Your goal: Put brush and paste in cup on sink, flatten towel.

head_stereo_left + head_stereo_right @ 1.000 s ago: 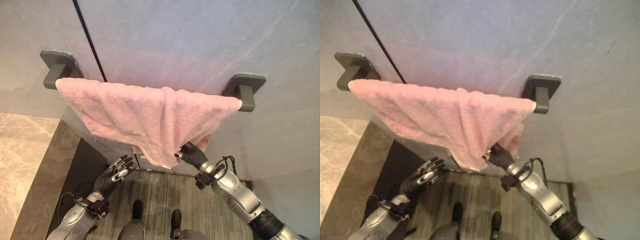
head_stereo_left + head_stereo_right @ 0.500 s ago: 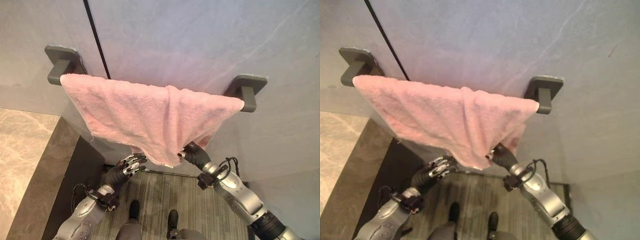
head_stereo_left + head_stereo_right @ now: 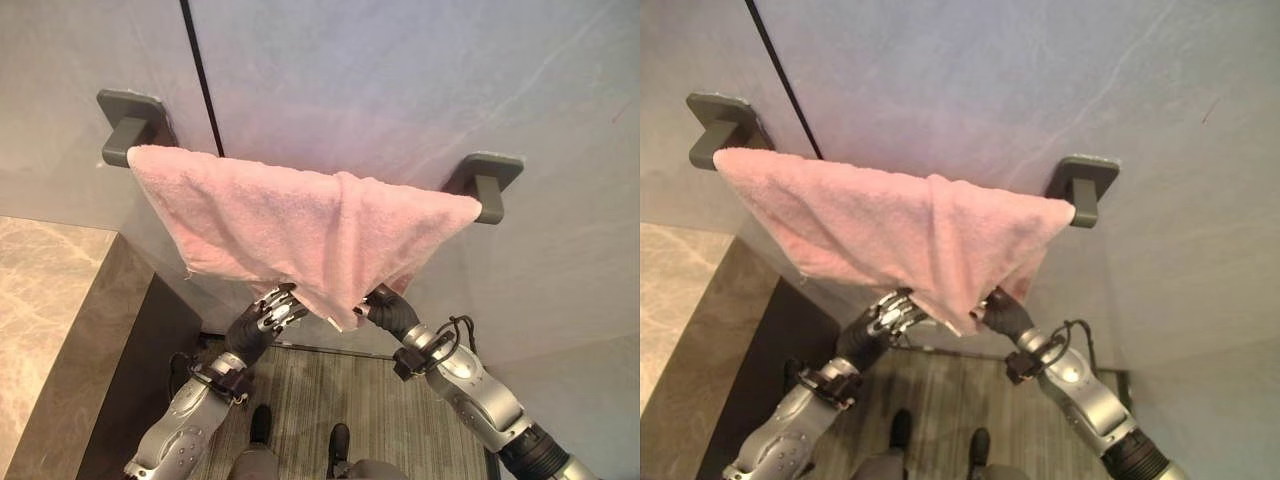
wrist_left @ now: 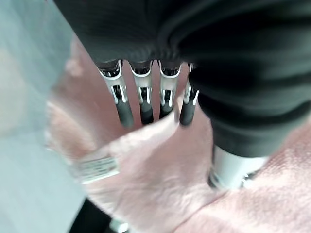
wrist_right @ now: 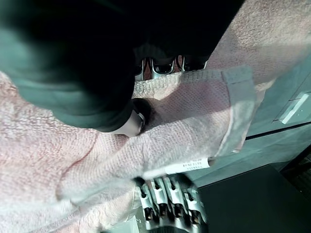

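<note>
Left hand (image 3: 272, 312) has risen to the bunched, crooked pink towel (image 3: 290, 235).

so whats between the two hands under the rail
The hanging bottom corner of the pink towel lies between the left hand and the right hand, as both eye views show.

grey-blue wall panels (image 3: 400, 90) with faint veining, split by a dark vertical seam (image 3: 200, 80). two dark grey brackets (image 3: 135, 120) are fixed to the wall, well apart. beige marble counter (image 3: 45, 300) at left with dark side. grey striped floor (image 3: 380, 400) below.
</note>
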Available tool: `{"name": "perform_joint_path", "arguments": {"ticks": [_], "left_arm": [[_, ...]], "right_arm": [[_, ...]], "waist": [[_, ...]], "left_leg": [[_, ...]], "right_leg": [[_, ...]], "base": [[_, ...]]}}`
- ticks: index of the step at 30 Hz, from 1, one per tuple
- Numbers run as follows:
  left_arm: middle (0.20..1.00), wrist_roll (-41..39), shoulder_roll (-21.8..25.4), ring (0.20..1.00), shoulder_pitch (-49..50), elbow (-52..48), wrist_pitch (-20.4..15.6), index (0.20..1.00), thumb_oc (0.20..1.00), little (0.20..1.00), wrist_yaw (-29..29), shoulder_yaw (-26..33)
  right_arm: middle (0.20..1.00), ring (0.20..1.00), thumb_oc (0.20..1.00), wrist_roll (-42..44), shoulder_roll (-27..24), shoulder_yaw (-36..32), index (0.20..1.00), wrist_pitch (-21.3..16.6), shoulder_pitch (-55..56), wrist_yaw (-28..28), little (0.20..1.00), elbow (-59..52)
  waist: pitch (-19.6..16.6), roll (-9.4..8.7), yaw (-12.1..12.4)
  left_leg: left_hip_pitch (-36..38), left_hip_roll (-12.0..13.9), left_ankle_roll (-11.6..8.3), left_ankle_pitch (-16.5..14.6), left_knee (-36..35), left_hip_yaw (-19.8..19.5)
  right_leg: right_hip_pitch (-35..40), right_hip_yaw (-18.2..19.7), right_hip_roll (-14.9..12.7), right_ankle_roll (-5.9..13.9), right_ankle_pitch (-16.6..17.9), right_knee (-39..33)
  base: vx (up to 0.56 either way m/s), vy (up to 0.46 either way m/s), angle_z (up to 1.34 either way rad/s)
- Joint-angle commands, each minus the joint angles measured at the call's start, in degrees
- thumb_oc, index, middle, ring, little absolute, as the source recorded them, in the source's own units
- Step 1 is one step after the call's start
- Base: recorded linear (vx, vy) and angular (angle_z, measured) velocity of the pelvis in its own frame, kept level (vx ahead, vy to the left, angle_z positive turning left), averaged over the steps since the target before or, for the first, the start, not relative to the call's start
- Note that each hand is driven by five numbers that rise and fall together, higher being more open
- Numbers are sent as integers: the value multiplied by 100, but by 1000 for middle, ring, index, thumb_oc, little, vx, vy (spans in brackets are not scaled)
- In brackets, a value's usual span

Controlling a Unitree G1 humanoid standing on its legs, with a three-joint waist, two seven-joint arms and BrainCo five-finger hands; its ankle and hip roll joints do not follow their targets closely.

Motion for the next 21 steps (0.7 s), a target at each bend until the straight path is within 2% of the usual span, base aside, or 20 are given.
{"name": "perform_joint_path", "arguments": {"ticks": [1,11,21], "left_arm": [[200,10,-70,200,-24,-68,-444,200,200,200,144,92],[200,397,-70,200,10,317,-364,200,200,200,150,-55],[200,886,-38,200,-69,970,-201,200,200,200,1,-472]], "right_arm": [[200,200,200,119,44,20,200,-362,141,-65,200,-479],[200,200,200,178,9,-24,200,-357,147,-81,200,-518],[200,200,200,57,-66,-68,200,-341,127,-132,200,-297]], "waist": [[-429,-79,21],[-404,-84,4],[-403,-13,-77]], "left_leg": [[-147,628,-321,150,25,179],[-169,676,-348,178,25,189],[-259,791,-441,262,25,192]], "right_leg": [[-147,278,-646,658,3,276],[-159,293,-596,645,-12,263],[-178,297,-479,612,-16,190]], "base": [[0,0,0],[0,0,0],[-11,-24,0]]}}
